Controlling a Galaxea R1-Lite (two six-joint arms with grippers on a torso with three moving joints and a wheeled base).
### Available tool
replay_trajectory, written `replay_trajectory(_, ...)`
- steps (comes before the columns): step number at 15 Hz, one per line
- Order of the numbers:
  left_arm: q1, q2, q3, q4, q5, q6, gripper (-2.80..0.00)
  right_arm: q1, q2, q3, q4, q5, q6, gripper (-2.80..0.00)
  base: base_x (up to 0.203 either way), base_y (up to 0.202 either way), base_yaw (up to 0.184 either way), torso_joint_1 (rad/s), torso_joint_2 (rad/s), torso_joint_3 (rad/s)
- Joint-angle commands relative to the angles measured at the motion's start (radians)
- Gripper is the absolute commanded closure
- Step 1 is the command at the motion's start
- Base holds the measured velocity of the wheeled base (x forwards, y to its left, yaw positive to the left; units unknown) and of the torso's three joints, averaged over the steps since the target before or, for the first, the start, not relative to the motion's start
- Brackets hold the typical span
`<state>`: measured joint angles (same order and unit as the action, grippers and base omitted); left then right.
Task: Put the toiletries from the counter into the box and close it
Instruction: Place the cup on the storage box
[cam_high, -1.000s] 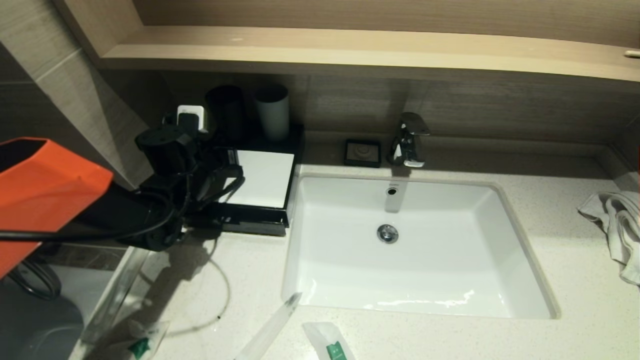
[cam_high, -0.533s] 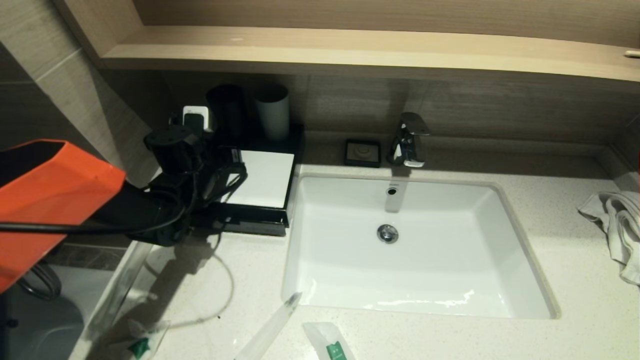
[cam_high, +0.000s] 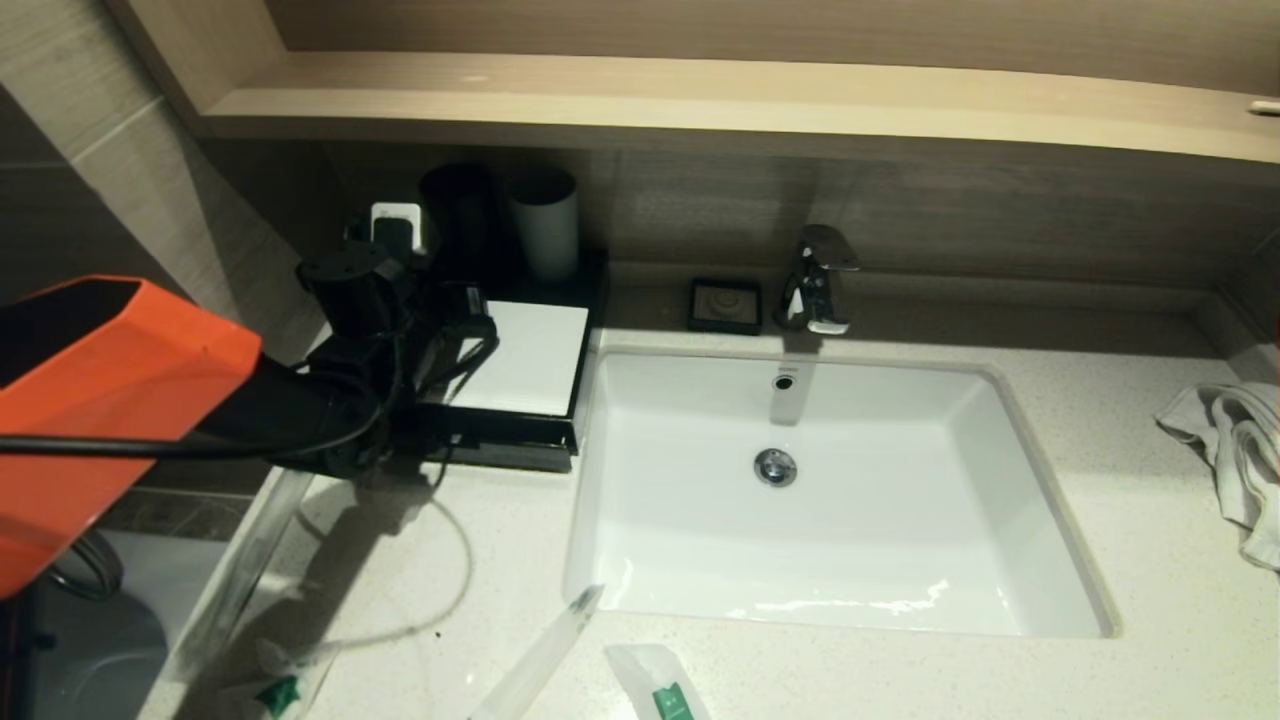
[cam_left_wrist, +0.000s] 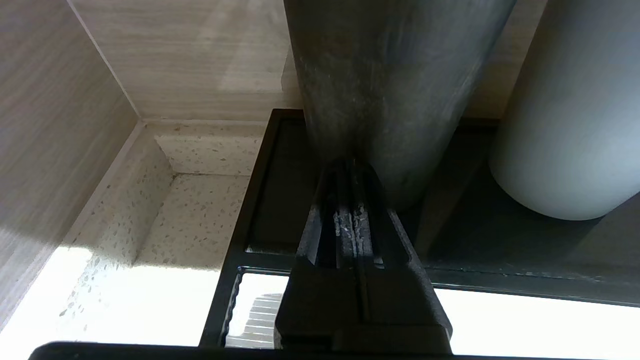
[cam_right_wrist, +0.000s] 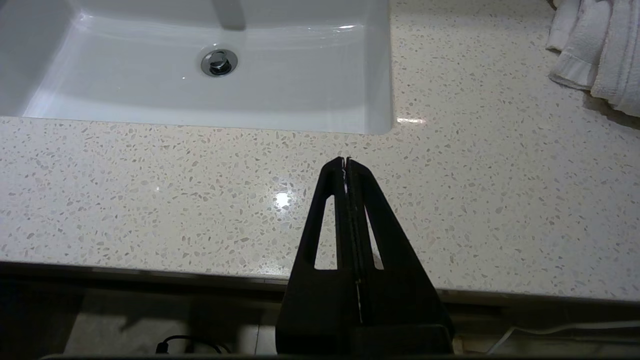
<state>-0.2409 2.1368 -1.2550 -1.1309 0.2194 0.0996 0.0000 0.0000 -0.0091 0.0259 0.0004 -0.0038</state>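
Observation:
The box (cam_high: 535, 362), black with a white top panel, stands on the counter (cam_high: 480, 560) left of the sink. My left gripper (cam_high: 462, 318) hovers over the box's left side, shut and empty. In the left wrist view its tips (cam_left_wrist: 353, 167) sit close to the foot of the black cup (cam_left_wrist: 390, 95), above the box's black frame (cam_left_wrist: 257, 170). Toiletries lie at the counter's front edge: a sachet with a green label (cam_high: 282, 690), a long clear-wrapped stick (cam_high: 545, 650) and another green-labelled sachet (cam_high: 665, 690). My right gripper (cam_right_wrist: 346, 161) is shut and empty over the bare counter (cam_right_wrist: 150, 185), out of the head view.
A black cup (cam_high: 455, 225) and a white cup (cam_high: 546, 232) stand on the back of the box. The sink (cam_high: 830, 590) fills the middle, with a tap (cam_high: 822, 280) and soap dish (cam_high: 725, 305) behind. A white towel (cam_high: 1235, 450) lies at the right. A wooden shelf (cam_high: 700, 100) overhangs.
My left gripper has moved a little farther back and to the right over the box, towards the cups. It stays shut. The black cup has also shifted slightly back and to the right. Nothing else has moved.

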Motion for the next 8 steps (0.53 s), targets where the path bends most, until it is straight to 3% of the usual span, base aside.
replay_trajectory(1, 0.0, 0.006, -0.003, -0.007, 0.002, 0.002, 0.0, -0.002, 0.0, 0.0, 0.0, 0.001, -0.001, 0.0, 0.0, 0.0, 0.0, 0.0, 0.0, 0.0)
replay_trajectory(8, 0.0, 0.023, -0.03, 0.002, 0.002, 0.0, 0.0, 0.0, 0.0, 0.0, 0.0, 0.001, -0.001, 0.0, 0.0, 0.0, 0.0, 0.0, 0.0, 0.0)
